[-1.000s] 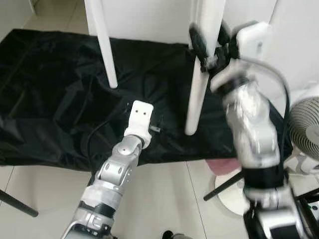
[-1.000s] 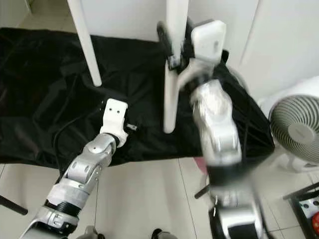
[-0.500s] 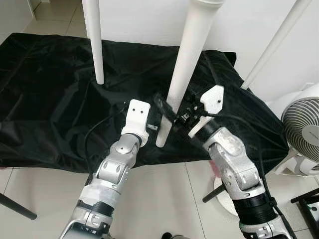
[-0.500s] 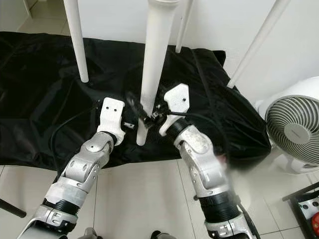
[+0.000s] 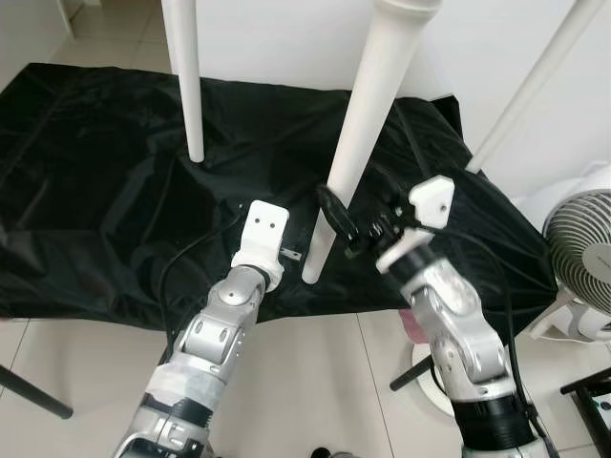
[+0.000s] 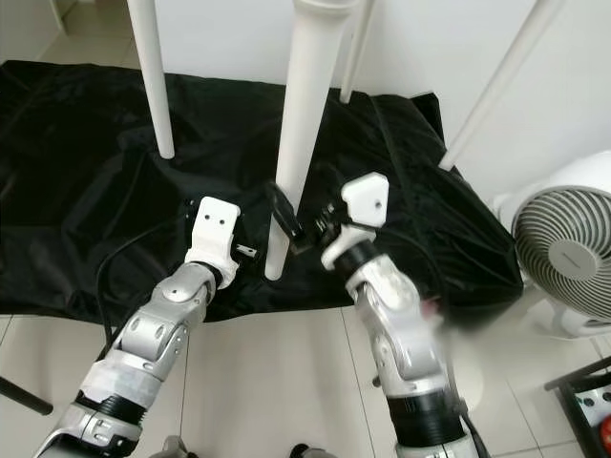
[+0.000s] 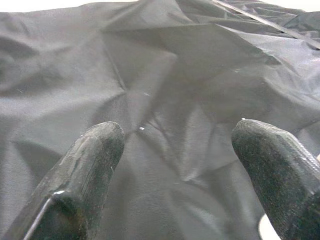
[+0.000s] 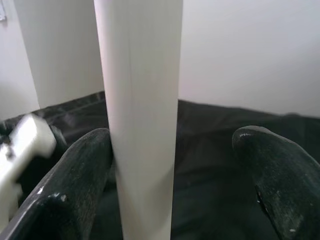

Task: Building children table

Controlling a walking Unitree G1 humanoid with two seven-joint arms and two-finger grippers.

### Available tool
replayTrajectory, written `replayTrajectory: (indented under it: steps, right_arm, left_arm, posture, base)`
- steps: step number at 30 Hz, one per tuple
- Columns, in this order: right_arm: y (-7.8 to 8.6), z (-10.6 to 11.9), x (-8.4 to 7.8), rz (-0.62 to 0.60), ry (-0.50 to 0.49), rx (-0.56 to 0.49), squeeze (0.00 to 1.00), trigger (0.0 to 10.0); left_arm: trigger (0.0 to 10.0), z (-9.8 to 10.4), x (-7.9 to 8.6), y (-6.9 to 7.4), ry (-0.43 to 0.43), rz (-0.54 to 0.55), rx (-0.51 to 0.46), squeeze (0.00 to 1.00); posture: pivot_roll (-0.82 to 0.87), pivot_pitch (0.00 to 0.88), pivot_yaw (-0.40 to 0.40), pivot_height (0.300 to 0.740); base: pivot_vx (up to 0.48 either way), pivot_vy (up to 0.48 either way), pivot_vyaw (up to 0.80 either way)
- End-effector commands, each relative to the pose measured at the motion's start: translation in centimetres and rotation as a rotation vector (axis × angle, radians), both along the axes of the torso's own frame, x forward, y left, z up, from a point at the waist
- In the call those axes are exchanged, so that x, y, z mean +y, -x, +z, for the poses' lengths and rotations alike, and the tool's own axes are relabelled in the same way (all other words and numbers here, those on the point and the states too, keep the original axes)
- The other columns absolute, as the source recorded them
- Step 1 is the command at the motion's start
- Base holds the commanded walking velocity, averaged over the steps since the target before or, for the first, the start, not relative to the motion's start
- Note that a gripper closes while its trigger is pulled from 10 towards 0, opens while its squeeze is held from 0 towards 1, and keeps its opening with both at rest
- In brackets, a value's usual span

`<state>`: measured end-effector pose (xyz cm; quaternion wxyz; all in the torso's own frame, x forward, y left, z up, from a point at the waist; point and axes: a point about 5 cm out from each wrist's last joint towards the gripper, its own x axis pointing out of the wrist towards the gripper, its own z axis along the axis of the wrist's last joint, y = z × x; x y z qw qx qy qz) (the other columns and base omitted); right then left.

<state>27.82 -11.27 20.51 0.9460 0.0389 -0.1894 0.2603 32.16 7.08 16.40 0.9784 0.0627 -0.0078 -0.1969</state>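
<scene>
Black crinkled fabric sheet (image 5: 86, 191) spread over a table top, white tapered table legs standing up from it. Nearest round white table leg (image 5: 358, 143): long axis close to upright, leaning slightly, foot end low just beside both wrists. Right gripper (image 8: 170, 185): fingers spread wide, the leg standing between them, against one finger (image 8: 82, 170) and apart from the other; this arm is the nearer, and backing away from the leg looks like the coming move. Left gripper (image 7: 172, 165): fingers spread, empty, aimed at the sheet.
</scene>
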Motion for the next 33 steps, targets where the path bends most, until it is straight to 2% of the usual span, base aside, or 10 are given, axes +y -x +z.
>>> replayTrajectory:
  steps: [1, 5, 9, 13, 21, 27, 33]
  right_arm:
    - [0.1, -0.4, -0.7, -0.025, 0.011, 0.002, 0.0, 10.0]
    - [0.3, -1.0, -0.8, -0.031, 0.017, 0.017, 0.0, 10.0]
    - [0.3, -1.9, -1.1, -0.049, 0.022, 0.047, 0.0, 10.0]
    - [0.5, -4.1, -1.8, -0.113, 0.039, 0.097, 0.0, 10.0]
    - [0.8, -5.1, -2.2, -0.139, 0.05, 0.116, 0.0, 10.0]
    - [1.5, -6.4, -3.1, -0.171, 0.068, 0.144, 0.0, 10.0]
    - [1.6, -7.4, -3.9, -0.238, 0.062, 0.16, 0.0, 10.0]
  left_arm:
    - [10.0, 0.2, -0.1, 0.3, -0.016, -0.057, -0.021, 0.0]
    - [10.0, 0.5, 0.4, 0.3, -0.015, -0.04, -0.037, 0.0]
    - [10.0, 1.6, 1.6, 0.0, 0.006, 0.024, -0.102, 0.0]
    - [10.0, 2.7, 3.1, 0.8, 0.053, 0.075, -0.18, 0.0]
    - [10.0, 2.6, 4.3, 1.6, 0.058, 0.081, -0.199, 0.0]
    - [10.0, 1.8, 5.4, 2.6, 0.029, 0.073, -0.212, 0.0]
    - [10.0, 1.0, 6.1, 3.3, 0.057, 0.056, -0.2, 0.0]
  posture:
    - [0.06, 0.086, -0.05, 0.74]
    - [0.05, 0.084, -0.044, 0.74]
    - [0.05, 0.082, -0.036, 0.74]
    - [0.05, 0.079, -0.028, 0.74]
    - [0.05, 0.078, -0.025, 0.74]
    - [0.04, 0.06, -0.016, 0.74]
    - [0.03, 0.044, -0.01, 0.74]
  base:
    - [0.0, 0.0, 0.0]
    - [0.0, 0.0, 0.0]
    - [0.0, 0.0, 0.0]
    - [0.0, 0.0, 0.0]
    - [0.0, 0.0, 0.0]
    - [0.0, 0.0, 0.0]
    - [0.0, 0.0, 0.0]
